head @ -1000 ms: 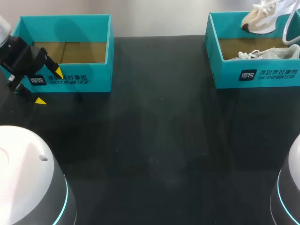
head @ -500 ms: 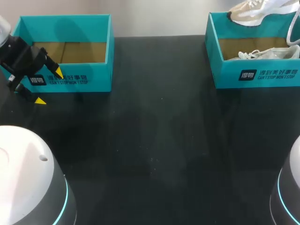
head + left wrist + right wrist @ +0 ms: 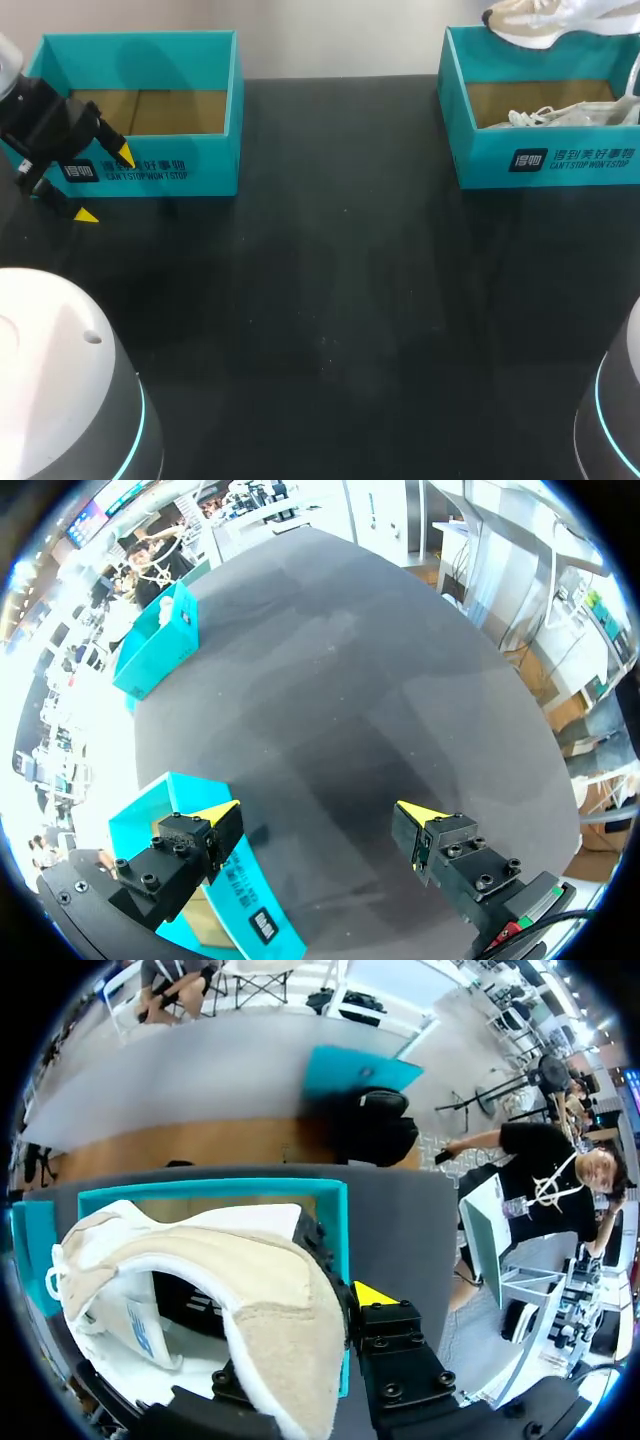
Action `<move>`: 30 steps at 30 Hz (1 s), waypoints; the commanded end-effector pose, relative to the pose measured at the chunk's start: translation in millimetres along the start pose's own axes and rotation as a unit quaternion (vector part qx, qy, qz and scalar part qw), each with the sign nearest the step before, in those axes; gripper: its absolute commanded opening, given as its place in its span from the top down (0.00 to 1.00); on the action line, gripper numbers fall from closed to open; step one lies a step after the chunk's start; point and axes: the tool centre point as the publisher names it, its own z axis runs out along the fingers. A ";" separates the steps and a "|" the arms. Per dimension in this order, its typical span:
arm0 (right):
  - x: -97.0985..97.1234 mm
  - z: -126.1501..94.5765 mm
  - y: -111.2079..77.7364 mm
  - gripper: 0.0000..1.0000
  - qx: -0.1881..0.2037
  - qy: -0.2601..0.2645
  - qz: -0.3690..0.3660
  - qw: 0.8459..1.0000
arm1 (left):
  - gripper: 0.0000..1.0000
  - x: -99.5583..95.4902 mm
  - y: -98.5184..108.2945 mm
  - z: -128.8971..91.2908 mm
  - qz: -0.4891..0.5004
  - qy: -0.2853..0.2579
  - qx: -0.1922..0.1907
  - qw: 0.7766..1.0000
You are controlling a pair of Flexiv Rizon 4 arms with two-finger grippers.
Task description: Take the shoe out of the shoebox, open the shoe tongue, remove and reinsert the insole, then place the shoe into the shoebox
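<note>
Above the right box (image 3: 545,160), the right gripper (image 3: 320,1340) is shown clamped on the shoe (image 3: 220,1280). One yellow tip is pressed to the side of the shoe's near end, and the other finger is hidden by the upper. The shoe is held clear of the box, with its far end stretched out ahead of the gripper over the box's brown floor. In the head view it is seen over the box's far wall, overlapping the rim and partly cut off by the frame. A second shoe (image 3: 570,115) lies inside the box, below the held one and apart from it. The box's teal wall runs just beside the visible finger.

The left gripper (image 3: 106,185) is held with its fingers spread wide and only table between them, just in front of the left box (image 3: 140,110). One tip overlaps the box's near wall in the head view; contact cannot be told. In the left wrist view the box's corner is seen under one finger, and dark table (image 3: 330,710) ahead of both. A broad stretch of table is left open between the two boxes. It runs to the near edge, where the left base (image 3: 60,380) and right base (image 3: 615,420) are set.
</note>
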 end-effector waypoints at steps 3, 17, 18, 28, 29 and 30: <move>9.2 7.2 -1.2 1.00 0.007 -0.025 0.029 0.999 | 0.00 0.4 -0.5 -0.4 0.000 0.000 -0.002 1.000; 12.7 14.3 -6.7 1.00 0.016 -0.036 0.064 0.997 | 0.00 0.4 -0.5 -0.4 0.000 0.000 -0.002 1.000; 12.7 14.3 -6.7 1.00 0.016 -0.036 0.064 0.997 | 0.00 0.4 -0.5 -0.4 0.000 0.000 -0.002 1.000; 12.7 14.3 -6.7 1.00 0.016 -0.036 0.064 0.997 | 0.00 0.4 -0.5 -0.4 0.000 0.000 -0.002 1.000; 12.7 14.3 -6.7 1.00 0.016 -0.036 0.064 0.997 | 0.00 0.4 -0.5 -0.4 0.000 0.000 -0.002 1.000; 12.7 14.3 -6.7 1.00 0.016 -0.036 0.064 0.997 | 0.00 0.4 -0.5 -0.4 0.000 0.000 -0.002 1.000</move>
